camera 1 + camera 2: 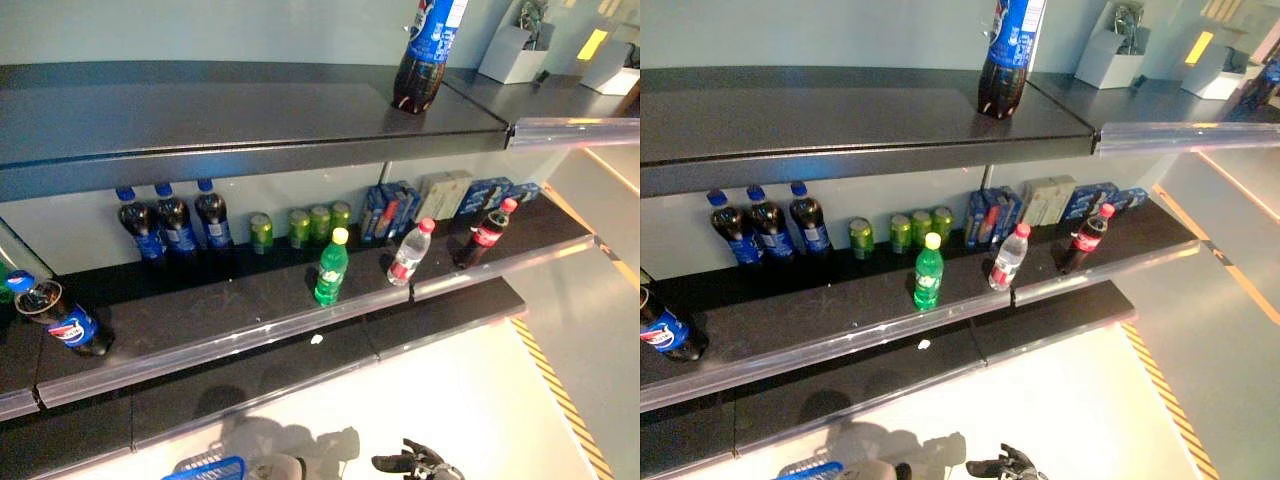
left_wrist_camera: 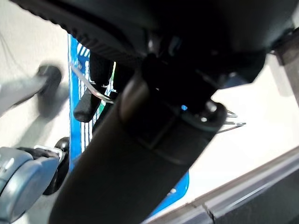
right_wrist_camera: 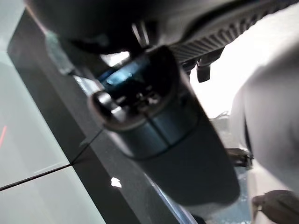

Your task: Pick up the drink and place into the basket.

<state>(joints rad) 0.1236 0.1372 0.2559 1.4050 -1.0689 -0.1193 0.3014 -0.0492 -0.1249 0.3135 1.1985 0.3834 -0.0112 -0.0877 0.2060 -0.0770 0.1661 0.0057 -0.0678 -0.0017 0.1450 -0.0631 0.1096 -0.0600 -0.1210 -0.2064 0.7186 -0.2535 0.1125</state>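
Note:
Drinks stand on the middle shelf (image 1: 250, 335): a green bottle (image 1: 331, 268) with a yellow cap, a clear bottle (image 1: 410, 254) with a red cap, and a red-labelled cola (image 1: 485, 234). A blue basket (image 1: 205, 468) shows at the bottom edge, low on my left. In the left wrist view my left hand (image 2: 154, 140) fills the frame over the basket (image 2: 77, 65) and its metal handle (image 2: 88, 103); its grip is hidden. My right hand (image 1: 415, 463) hangs low and open with nothing in it, well below the shelf.
A large blue-labelled cola (image 1: 425, 55) stands on the top shelf. Three blue-capped colas (image 1: 175, 228), green cans (image 1: 300, 226) and blue boxes (image 1: 390, 210) line the back of the middle shelf. Another cola (image 1: 60, 316) leans at far left. A clear rail (image 1: 220, 345) edges the shelf.

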